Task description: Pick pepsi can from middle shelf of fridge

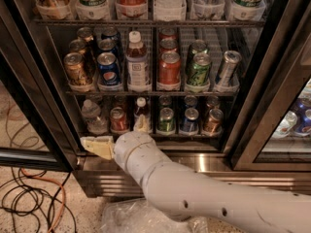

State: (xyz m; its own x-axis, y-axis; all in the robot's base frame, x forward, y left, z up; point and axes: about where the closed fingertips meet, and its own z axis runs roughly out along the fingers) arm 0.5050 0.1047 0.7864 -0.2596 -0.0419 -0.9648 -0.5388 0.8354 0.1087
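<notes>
The pepsi can (109,70) is dark blue with a round logo and a silver top. It stands at the front of the second lane from the left on the middle shelf (150,92) of the fridge (252,106), with more blue cans behind it. My gripper (97,146) is cream-coloured and sits low at the fridge's bottom left corner, in front of the steel base (209,163). It is well below and slightly left of the pepsi can. My white arm (194,193) runs in from the lower right.
Gold-brown cans (77,69) stand left of the pepsi can, a bottle (138,64), red cans (169,68), green cans (199,71) and a silver can (227,68) to its right. The lower shelf holds cans and bottles. Cables (29,198) lie on the floor at left, clear plastic (126,216) below.
</notes>
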